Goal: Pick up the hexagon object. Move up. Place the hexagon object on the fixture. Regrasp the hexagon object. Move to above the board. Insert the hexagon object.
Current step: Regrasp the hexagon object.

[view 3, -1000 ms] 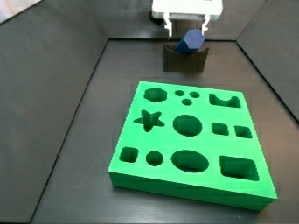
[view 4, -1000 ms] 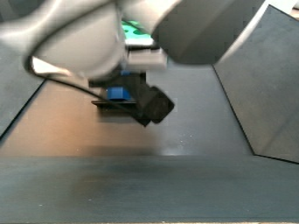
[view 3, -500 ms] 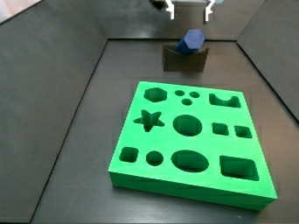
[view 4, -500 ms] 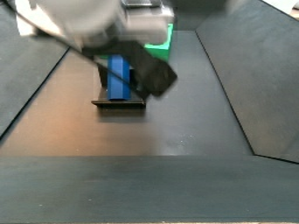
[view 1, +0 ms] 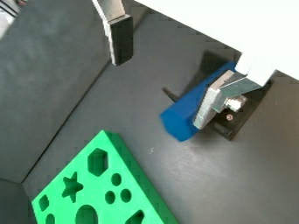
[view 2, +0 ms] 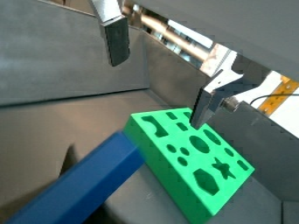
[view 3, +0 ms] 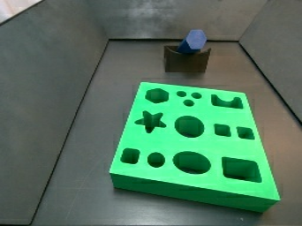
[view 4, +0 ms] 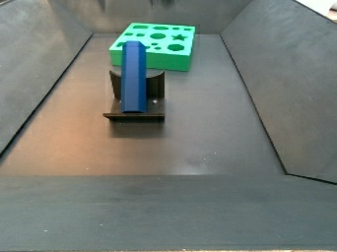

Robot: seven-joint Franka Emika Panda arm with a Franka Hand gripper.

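The blue bar (view 4: pixel 136 76) is resting in the notch of the dark fixture (view 4: pixel 134 115), leaning rather than lying flat: in a side view its long axis is running up and away toward the green board (view 4: pixel 156 46), and in a side view (view 3: pixel 193 39) its hexagonal end face is pointing up above the fixture (view 3: pixel 185 60). Nothing is gripping it. The gripper (view 1: pixel 170 66) is showing only in the wrist views, out of both side views, and its two silver fingers (view 1: pixel 117 38) are standing wide apart with nothing between them. In the second wrist view the bar (view 1: pixel 193 108) (view 2: pixel 90 180) is sitting below the open fingers (view 2: pixel 114 40), well clear of them, one end aimed toward the camera. The board (view 3: pixel 195 144) is lying flat on the dark floor (view 3: pixel 71 168), near the fixture but not touching it, its star, hexagon, round and square holes all open. Grey walls (view 3: pixel 48 40) are enclosing the floor on the sides.
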